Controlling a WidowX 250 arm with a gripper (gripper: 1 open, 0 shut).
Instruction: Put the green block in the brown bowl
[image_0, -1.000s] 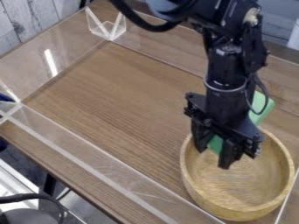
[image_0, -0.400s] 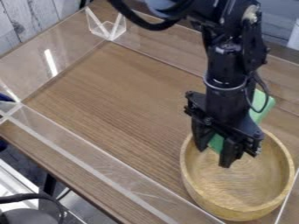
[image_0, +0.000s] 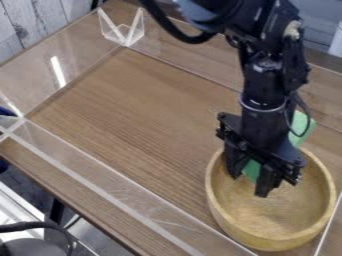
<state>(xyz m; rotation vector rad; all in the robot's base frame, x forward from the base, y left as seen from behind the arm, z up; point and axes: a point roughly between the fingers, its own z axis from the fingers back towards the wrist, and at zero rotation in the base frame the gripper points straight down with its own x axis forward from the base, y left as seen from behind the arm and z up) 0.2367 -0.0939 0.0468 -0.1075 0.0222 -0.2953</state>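
Observation:
The brown bowl (image_0: 302, 222), a wide light-wood bowl with a thick rim, sits at the lower right. My gripper (image_0: 265, 182) points straight down into its near-left part, its dark fingers (image_0: 254, 176) close together just above the bowl's floor. I see something green between the fingers. A small bright green patch (image_0: 303, 123) shows at the arm's right side and is mostly hidden by it. I cannot tell whether this is the green block.
The wooden table (image_0: 127, 110) is fenced by low clear acrylic walls (image_0: 80, 165) along the front and the left. A clear plastic stand (image_0: 123, 28) sits at the back left. The bowl lies close to the table's front right edge.

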